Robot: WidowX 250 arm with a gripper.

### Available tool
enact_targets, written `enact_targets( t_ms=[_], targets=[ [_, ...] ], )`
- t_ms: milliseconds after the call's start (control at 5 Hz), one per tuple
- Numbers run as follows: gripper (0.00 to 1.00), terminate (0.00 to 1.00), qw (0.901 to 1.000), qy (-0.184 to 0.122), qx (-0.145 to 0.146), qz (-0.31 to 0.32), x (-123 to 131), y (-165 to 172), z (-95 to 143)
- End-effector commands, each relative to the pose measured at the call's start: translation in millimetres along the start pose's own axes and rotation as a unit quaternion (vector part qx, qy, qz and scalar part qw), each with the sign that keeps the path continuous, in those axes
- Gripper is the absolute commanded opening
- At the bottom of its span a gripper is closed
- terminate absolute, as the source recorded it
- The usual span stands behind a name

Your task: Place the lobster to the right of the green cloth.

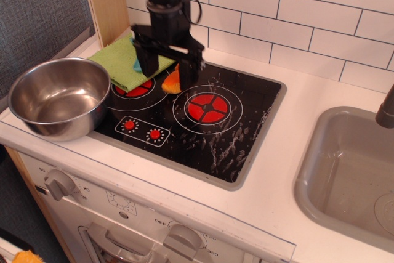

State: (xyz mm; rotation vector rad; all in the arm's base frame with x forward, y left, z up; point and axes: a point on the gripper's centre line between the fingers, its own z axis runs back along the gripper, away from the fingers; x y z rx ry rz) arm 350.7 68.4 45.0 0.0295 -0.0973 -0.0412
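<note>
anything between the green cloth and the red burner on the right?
Yes, in the only view: the orange lobster lies on the black stovetop between the green cloth and the right burner, with the open gripper above it.

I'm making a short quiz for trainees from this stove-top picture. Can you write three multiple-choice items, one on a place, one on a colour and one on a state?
1. Where does the lobster lie?
A. in the steel bowl
B. on the black cooktop, right of the green cloth
C. in the sink

2. What colour is the cloth?
A. light green
B. red
C. white

3. How is the claw?
A. shut on the lobster
B. open, fingers spread above the lobster
C. out of view

Answers:
1 B, the orange toy rests on the cooktop beside the cloth.
2 A, the fabric is lime green.
3 B, the fingers stand apart, gripping nothing.
</note>
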Motion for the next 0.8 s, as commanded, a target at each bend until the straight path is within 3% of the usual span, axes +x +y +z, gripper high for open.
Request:
enact_targets(
  t_ms=[0,400,600],
  targets=[
    [1.0,0.0,0.9993,-0.037,0.004,-0.001,-9.6,7.9,39.4],
    [1.0,0.0,0.9995,-0.031,0.008,0.001,-12.5,10.1,38.7],
    [1.0,1.0,0.9995,-0.031,0.008,0.001,-12.5,10.1,38.7]
  ],
)
